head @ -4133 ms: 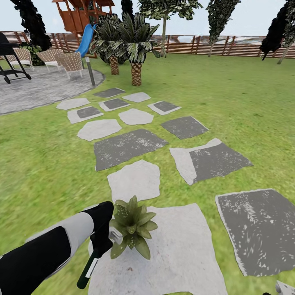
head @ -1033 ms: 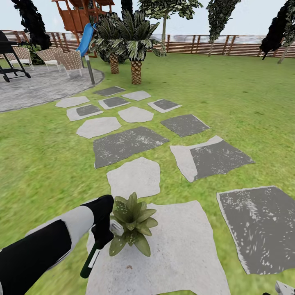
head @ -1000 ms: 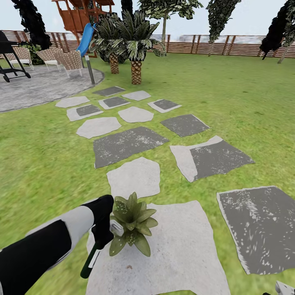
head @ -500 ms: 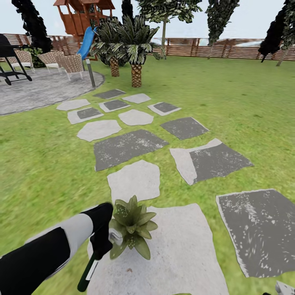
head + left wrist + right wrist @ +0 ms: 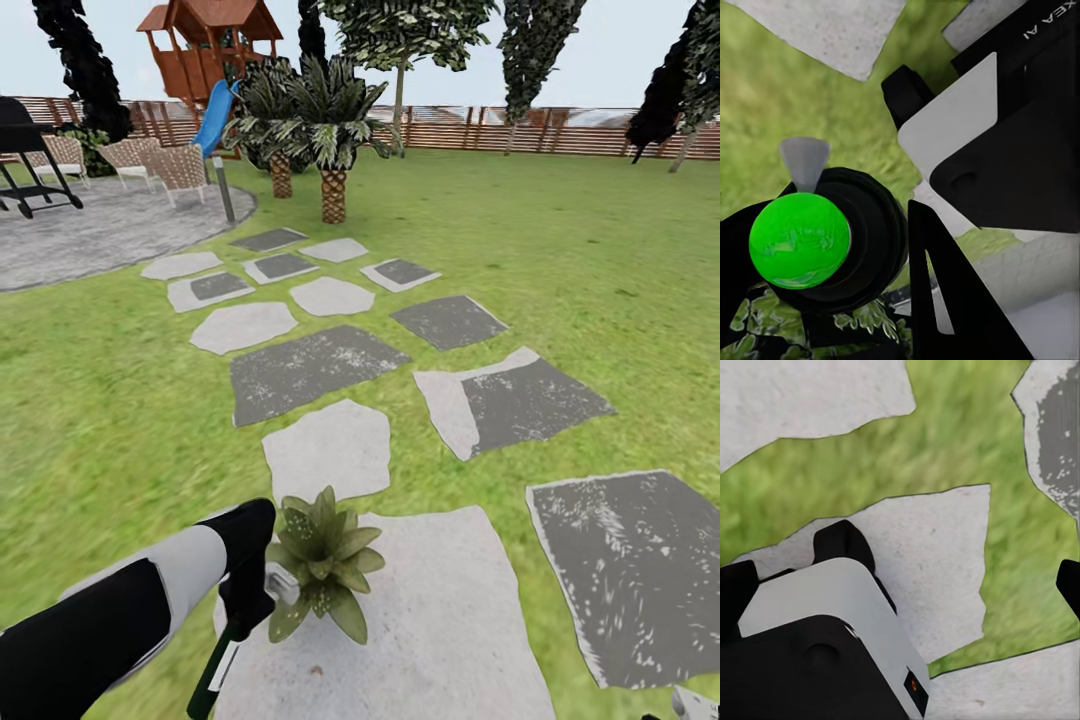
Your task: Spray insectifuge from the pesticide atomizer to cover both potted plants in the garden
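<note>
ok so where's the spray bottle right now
In the head view the pesticide atomizer is low on the left, held in the left pincer, its trigger head right beside the potted plant on the pale stepping stone.

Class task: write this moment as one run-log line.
left claw: holding pesticide atomizer | nozzle: beside potted plant | plant: on pale stepping stone | right claw: state unclear

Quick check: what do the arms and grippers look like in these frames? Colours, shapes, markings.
Left arm: glossy black shell segments split by a pale grey-white band, ending in a black wrist. In the left wrist view, the left gripper's own housing is a boxy black block with a white panel and white lettering "XEA AI". Right gripper: black rounded jaws, white-and-black housing with a small red dot. No cables visible.
</note>
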`<state>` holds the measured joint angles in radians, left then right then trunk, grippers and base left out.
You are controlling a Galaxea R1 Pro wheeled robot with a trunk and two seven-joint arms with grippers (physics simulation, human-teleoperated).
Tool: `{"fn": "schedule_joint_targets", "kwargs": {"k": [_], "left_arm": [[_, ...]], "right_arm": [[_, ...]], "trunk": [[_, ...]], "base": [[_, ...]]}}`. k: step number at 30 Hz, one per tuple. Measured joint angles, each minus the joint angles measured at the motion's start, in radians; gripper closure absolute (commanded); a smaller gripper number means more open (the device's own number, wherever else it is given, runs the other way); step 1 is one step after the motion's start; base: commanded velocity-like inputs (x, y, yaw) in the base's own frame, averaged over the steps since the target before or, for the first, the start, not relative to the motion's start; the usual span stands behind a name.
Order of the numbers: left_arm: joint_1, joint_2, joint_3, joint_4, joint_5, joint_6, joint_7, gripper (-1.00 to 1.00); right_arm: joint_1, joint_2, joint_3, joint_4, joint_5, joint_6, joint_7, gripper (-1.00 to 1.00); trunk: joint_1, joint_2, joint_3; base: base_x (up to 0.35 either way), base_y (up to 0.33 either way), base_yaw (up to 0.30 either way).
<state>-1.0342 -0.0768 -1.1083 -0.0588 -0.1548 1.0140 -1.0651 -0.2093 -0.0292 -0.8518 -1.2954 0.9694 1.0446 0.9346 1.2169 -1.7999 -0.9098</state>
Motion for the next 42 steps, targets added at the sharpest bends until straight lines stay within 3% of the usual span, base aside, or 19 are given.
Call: {"fn": "schedule_joint_targets", "kwargs": {"k": [8,13,17,19,33,42], "left_arm": [[0.000,-0.004,0.059,0.000,0.000,0.000,0.001,1.00],[0.000,-0.005,0.130,0.000,0.001,0.001,0.002,1.00],[0.000,0.000,0.222,0.000,0.001,0.002,0.003,1.00],[0.000,0.001,0.243,0.000,0.000,0.001,0.003,1.00],[0.001,0.003,0.254,0.000,0.000,0.001,0.001,1.00],[0.001,0.000,0.255,-0.001,-0.001,0.001,0.001,1.00]], "right_arm": [[0.000,-0.003,0.000,0.000,0.000,0.000,0.000,-1.00],[0.000,0.000,0.000,0.000,0.001,0.000,0.000,-1.00],[0.000,0.000,0.001,0.000,0.001,0.000,0.000,-1.00],[0.000,0.000,0.001,0.000,0.001,0.000,0.000,-1.00],[0.000,0.000,0.003,0.000,0.003,0.000,0.000,-1.00],[0.000,0.000,0.003,0.000,0.003,0.001,0.000,-1.00]], "trunk": [[0.000,0.000,0.005],[0.000,0.000,0.009],[0.000,0.000,0.011],[0.000,0.000,0.012],[0.000,0.000,0.009],[0.000,0.000,0.000]], "base": [[0.000,0.000,0.000],[-0.006,0.000,0.000],[-0.172,-0.095,0.000],[-0.253,-0.170,0.005],[-0.146,-0.061,0.093],[0.012,-0.278,0.172]]}}
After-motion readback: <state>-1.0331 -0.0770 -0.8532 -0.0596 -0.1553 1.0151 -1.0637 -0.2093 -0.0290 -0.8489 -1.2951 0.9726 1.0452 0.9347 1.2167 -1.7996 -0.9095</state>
